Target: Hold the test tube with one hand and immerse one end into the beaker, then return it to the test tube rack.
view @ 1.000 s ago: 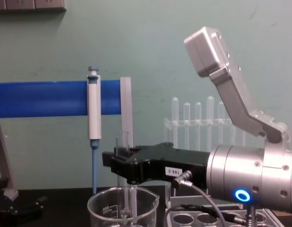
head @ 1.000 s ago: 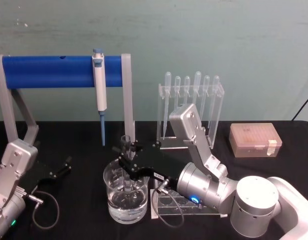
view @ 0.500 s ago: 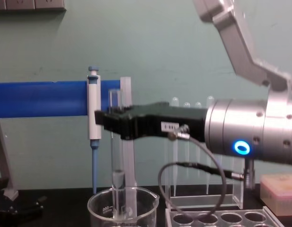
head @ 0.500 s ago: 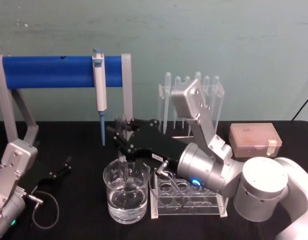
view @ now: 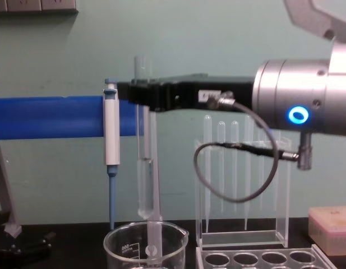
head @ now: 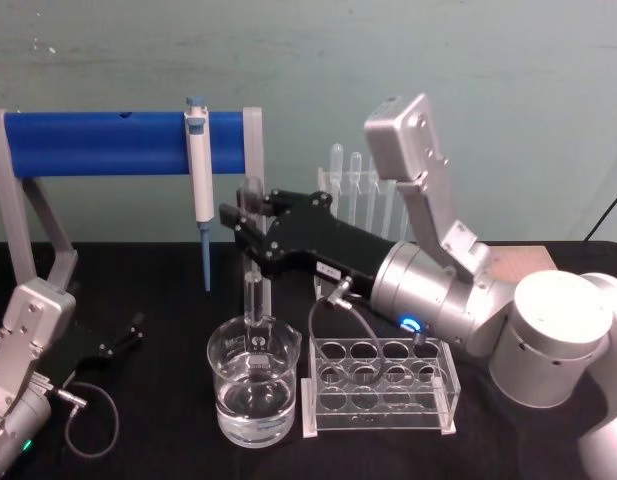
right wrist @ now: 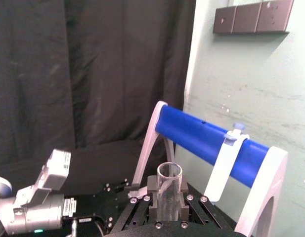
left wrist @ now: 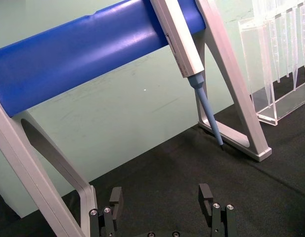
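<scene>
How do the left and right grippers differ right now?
The right gripper is shut on the test tube, upright over the beaker; the left gripper is open and empty. The right gripper hangs high; the left gripper sits low on the robot's left. Both have black jaws.

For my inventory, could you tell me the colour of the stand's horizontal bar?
Blue; the bar shows best in head view.
</scene>
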Controlling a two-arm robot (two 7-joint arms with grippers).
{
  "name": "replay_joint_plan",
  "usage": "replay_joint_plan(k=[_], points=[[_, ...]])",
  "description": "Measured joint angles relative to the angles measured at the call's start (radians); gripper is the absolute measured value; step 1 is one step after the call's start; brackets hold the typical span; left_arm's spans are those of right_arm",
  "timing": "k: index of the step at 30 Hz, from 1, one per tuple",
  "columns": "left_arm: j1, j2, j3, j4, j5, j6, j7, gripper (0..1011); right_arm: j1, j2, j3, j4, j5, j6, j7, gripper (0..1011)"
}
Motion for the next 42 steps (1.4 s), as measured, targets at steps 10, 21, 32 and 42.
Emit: replay_joint_plan(k=[10,21,32,42], points=[[0.000,0.000,0.000,0.000,0.000,0.000,0.000,1000,-0.041,0.079,0.057,-0.080,0.054,0.023,-0.016,225],[0.000,0.000,0.000,0.000,0.000,0.000,0.000,1000,-0.125,0.185,0.120,-0.136,0.078,0.003,-0.036,225],[0.000,0.000,0.000,0.000,0.000,0.000,0.000,1000,-0.206,0.206,0.131,-0.123,0.064,-0.069,-0.046,225],[0.000,0.000,0.000,0.000,0.000,0.000,0.000,1000,-0.233,0.201,0.142,-0.115,0.045,-0.083,-0.052,225]])
